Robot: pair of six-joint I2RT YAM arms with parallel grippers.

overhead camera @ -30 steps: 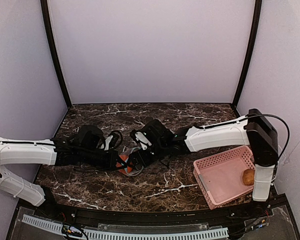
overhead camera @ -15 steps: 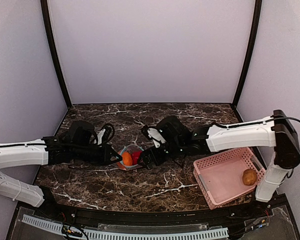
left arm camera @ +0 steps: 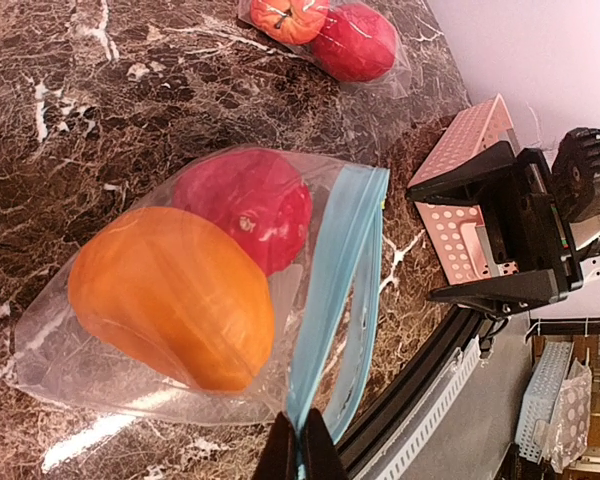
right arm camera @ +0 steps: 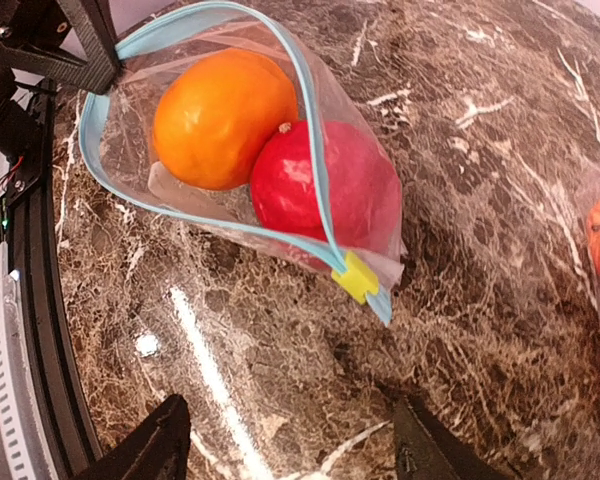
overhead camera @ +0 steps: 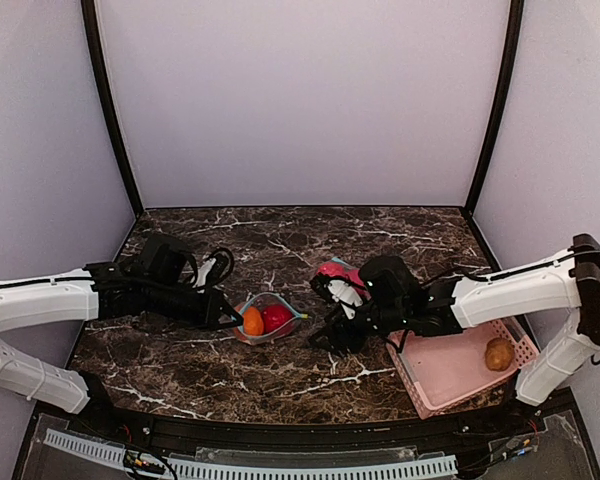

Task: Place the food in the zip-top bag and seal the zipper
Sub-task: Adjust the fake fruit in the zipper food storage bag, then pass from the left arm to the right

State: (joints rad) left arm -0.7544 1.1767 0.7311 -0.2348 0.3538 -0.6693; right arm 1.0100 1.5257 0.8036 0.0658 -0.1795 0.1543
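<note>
bag: zip-top bag (overhead camera: 268, 318) left of pink basket (overhead camera: 404, 377), mouth open, orange fruit (overhead camera: 253, 321) and red fruit (overhead camera: 277, 317) inside | left gripper (left arm camera: 298, 448): pinched on blue zipper strip (left arm camera: 335, 290) | right gripper (overhead camera: 332, 335): fingers apart, empty, between bag and basket | handling: film looks soft, slippery, probably sags; better take yellow tab (right arm camera: 360, 277)

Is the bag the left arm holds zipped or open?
Open. On the bag, the blue zipper strips gape apart around the orange fruit and red fruit.
</note>
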